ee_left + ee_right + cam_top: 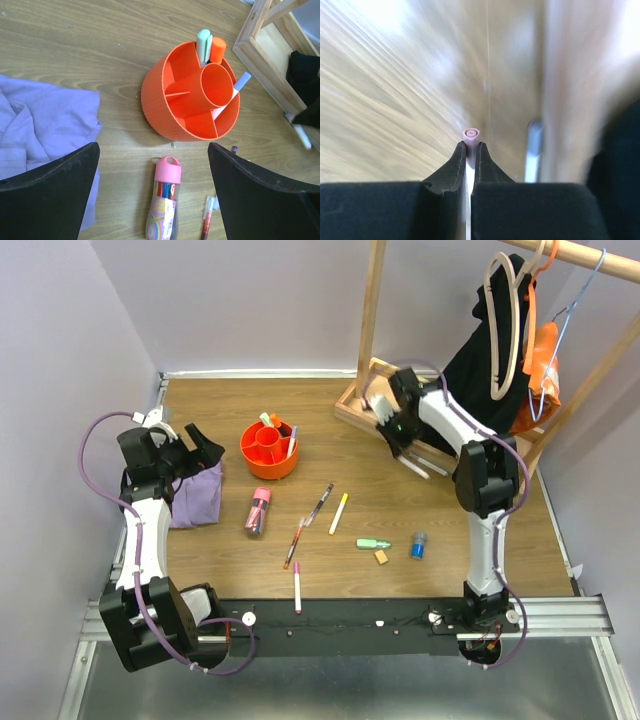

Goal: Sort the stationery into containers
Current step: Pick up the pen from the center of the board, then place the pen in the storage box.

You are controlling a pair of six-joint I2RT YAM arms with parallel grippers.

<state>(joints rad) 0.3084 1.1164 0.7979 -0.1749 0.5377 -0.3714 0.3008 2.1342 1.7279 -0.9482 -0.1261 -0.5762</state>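
The orange tub [270, 448] stands left of centre with a few markers upright in it; the left wrist view shows it from above [172, 117]. My left gripper [192, 452] is open and empty, hovering by the back edge of the purple cloth beside the tub. My right gripper [392, 430] is shut on a slim pink-ended pen [471, 134], held near the wooden rack base. On the table lie a pink-capped tube [258, 510], a red pen [322, 503], a yellow pen [339, 512], a pink pen [297, 588], a green highlighter [374, 544], a tan eraser [381, 557] and a blue cylinder [418, 544].
A folded purple cloth [198, 495] lies left of the tub. The wooden rack base [358, 400] and its upright post stand at the back right, with dark and orange clothes on hangers [510, 340]. Another white pen [432, 466] lies by the rack base.
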